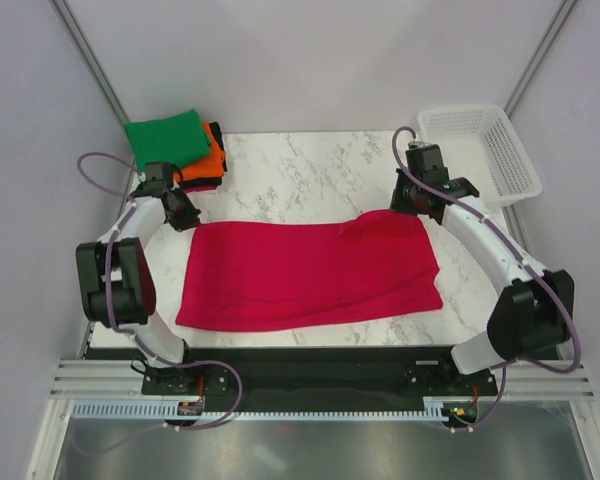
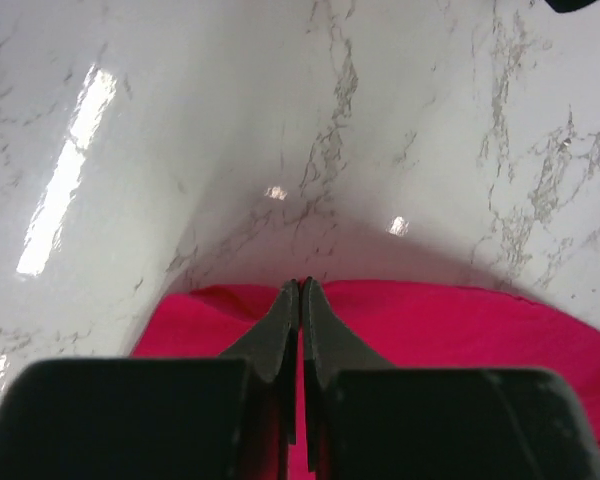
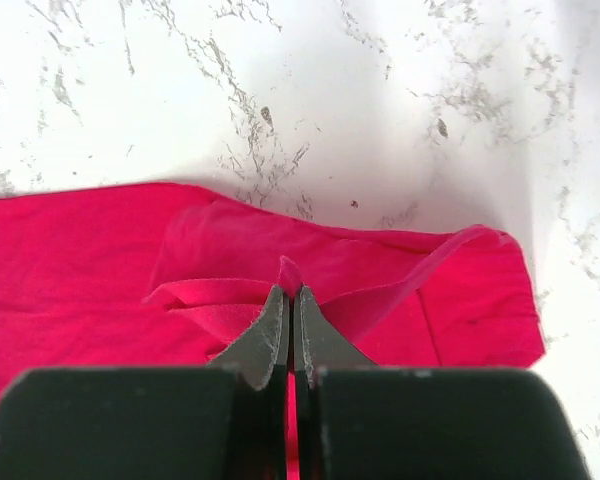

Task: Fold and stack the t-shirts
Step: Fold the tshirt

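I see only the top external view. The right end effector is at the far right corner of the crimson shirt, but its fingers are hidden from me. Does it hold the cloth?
Observer: Yes. The right wrist view shows the right end effector shut, with a small peak of the crimson shirt pinched between its tips.
Operator: And the left end effector, at the other far corner?
Observer: The left wrist view shows it shut too. Its tips sit right at the shirt's far edge, and it seems to pinch that edge.
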### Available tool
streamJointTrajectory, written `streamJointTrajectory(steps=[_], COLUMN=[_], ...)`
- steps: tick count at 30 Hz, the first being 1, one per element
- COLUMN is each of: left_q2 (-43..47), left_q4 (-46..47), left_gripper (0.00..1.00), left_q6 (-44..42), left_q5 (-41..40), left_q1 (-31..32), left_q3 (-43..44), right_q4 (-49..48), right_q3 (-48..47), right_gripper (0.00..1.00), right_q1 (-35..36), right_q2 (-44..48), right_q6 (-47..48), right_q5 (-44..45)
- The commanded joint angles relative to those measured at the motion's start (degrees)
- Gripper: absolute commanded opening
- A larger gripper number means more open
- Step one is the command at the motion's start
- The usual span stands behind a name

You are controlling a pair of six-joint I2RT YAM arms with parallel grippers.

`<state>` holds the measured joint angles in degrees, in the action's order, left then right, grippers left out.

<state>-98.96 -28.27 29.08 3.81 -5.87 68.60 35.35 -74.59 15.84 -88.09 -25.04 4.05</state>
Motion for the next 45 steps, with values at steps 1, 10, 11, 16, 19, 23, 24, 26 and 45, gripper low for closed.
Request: streamJointTrajectory(steps=[1,10,11,16,19,23,24,26,45], left_q2=[7.44,20.55,22.73,29.95,33.56,34.88,34.97,35.94,54.13], left_q4=[2.87,5.51,5.33,5.07,4.37,3.05,2.70,1.47,-7.51], left_gripper=[0.02,0.02,0.02,0.02,0.02,0.02,0.02,0.02,0.91], left_q6=[2.38,5.54,6.07,8.27,9.24,9.32,9.50,10.64,18.47], left_q5=[0.85,-0.56,-0.74,-2.40,-2.94,-3.28,-3.46,-5.20,-10.51], left_q1=[-1.51,-3.27,-3.45,-4.50,-5.47,-5.91,-5.91,-5.91,-8.28], left_q3=[-5.22,-19.19,-20.94,-26.31,-28.78,-29.92,-30.10,-30.89,-34.15], right_q4=[2.00,3.84,4.02,5.42,5.95,7.27,7.71,8.59,4.24], right_q3=[4.79,17.10,18.93,23.87,26.77,29.49,29.85,30.81,36.18], right_gripper=[0.00,0.00,0.00,0.00,0.00,0.00,0.00,0.00,0.87], right_q1=[-0.54,-1.86,-2.21,-2.91,-3.27,-3.79,-3.71,-4.23,-5.99], right_q2=[7.22,21.29,23.56,29.55,33.06,35.09,35.53,36.94,47.58], right_q6=[-0.01,-3.00,-3.52,-8.00,-10.11,-11.35,-11.70,-13.53,-20.85], right_q5=[1.83,3.59,4.11,5.09,5.17,6.31,6.58,7.11,1.77])
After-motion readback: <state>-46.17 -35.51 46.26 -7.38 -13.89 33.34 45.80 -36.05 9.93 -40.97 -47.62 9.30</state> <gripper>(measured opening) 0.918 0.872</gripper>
